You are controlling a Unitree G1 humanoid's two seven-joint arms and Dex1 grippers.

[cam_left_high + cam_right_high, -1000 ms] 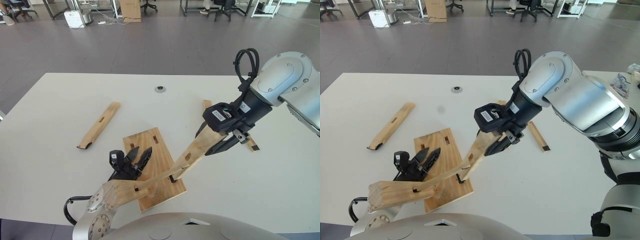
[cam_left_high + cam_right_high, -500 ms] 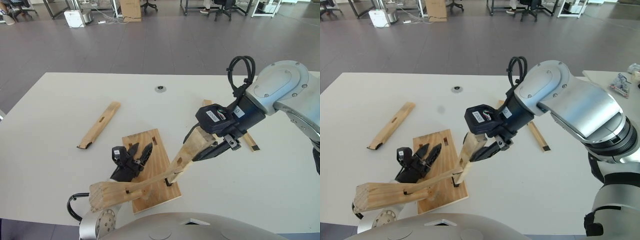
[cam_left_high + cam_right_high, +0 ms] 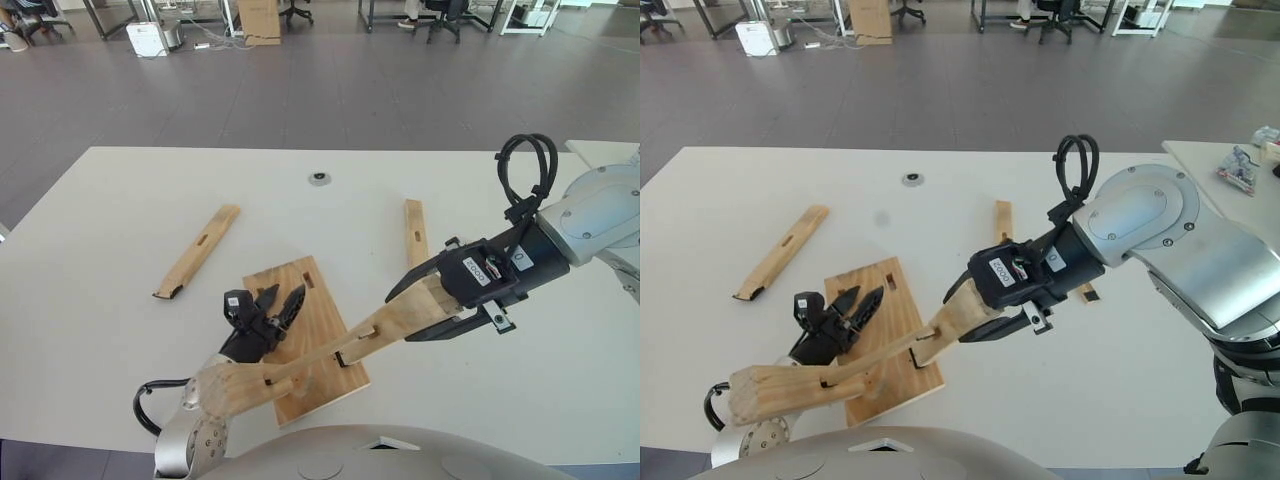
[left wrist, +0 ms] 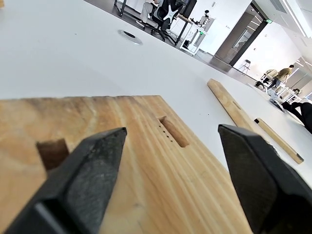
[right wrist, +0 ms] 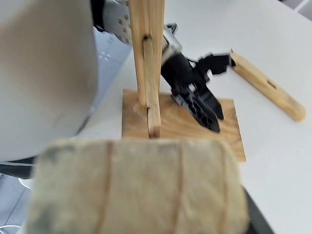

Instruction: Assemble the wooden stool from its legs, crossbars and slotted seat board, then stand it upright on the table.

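Right gripper (image 3: 425, 312) clamps a leg (image 3: 388, 324) joined by a crossbar (image 3: 310, 355) to another. Left gripper (image 3: 278, 305), spread wide, sits over the slotted seat board (image 3: 325, 295). Advise pinning the board and squaring the leg end before pressing in.

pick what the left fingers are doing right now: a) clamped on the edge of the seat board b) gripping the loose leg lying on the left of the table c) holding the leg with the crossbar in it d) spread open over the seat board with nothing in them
d: the left fingers stand wide apart just above the seat board with nothing between them, while the leg with the crossbar is in the right fingers.
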